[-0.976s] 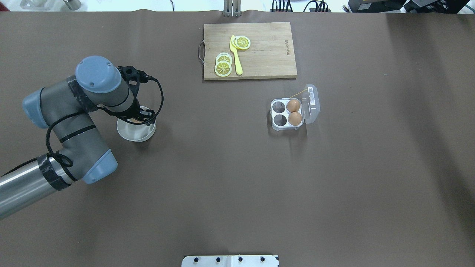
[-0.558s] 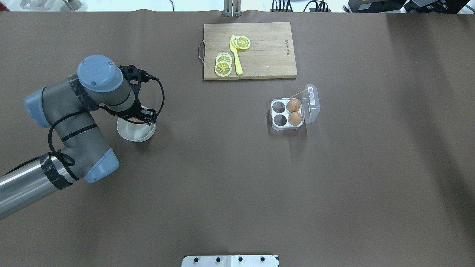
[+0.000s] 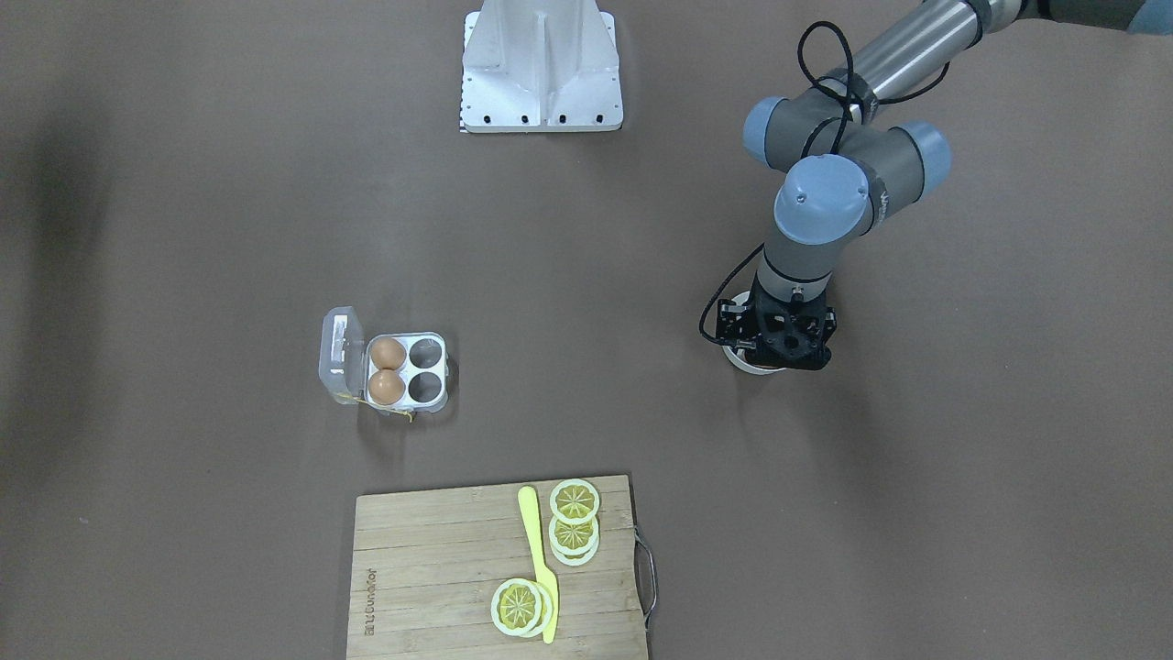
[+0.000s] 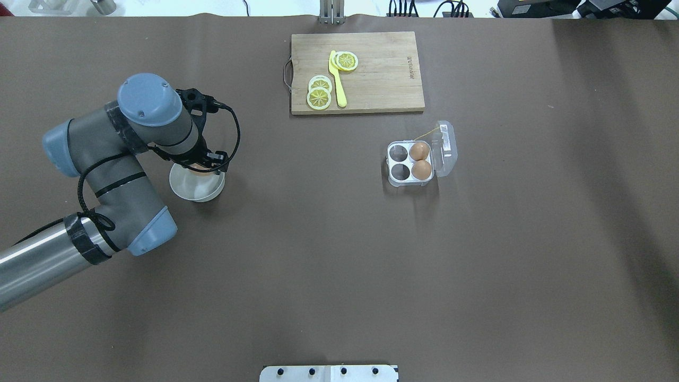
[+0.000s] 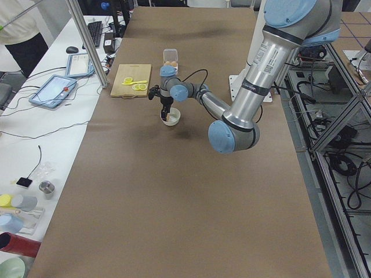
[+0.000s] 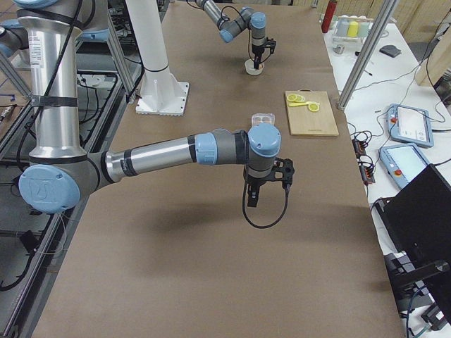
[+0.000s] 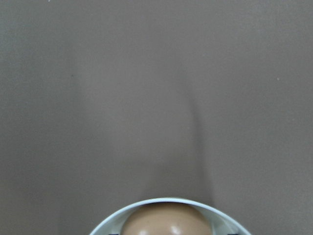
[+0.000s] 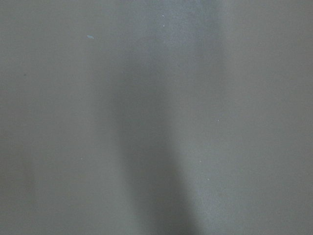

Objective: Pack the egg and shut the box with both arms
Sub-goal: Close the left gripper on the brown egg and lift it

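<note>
My left gripper point(image 4: 198, 168) points down into a white bowl point(image 4: 196, 190) at the table's left. A tan egg point(image 7: 166, 221) sits between its fingers at the bottom of the left wrist view, and the gripper is open around it. The bowl's rim point(image 7: 161, 200) curves behind the egg. The box point(image 4: 389, 168) lies open right of centre, lid point(image 4: 444, 148) folded back, with two eggs point(image 4: 419, 151) point(image 4: 421, 170) in its right cups and two cups bare. My right gripper point(image 6: 252, 201) shows only in the exterior right view, hanging above bare table; I cannot tell its state.
A wooden cutting board point(image 4: 382, 74) with lemon slices point(image 4: 319, 98) and a yellow knife point(image 4: 338, 85) lies at the far side, behind the box. The white stand point(image 3: 541, 64) is at the robot's edge. Brown table covering lies between bowl and box.
The left arm's wrist and elbow have shifted slightly right and toward the far side over the bowl. The egg stays under the gripper. The box has not moved.
</note>
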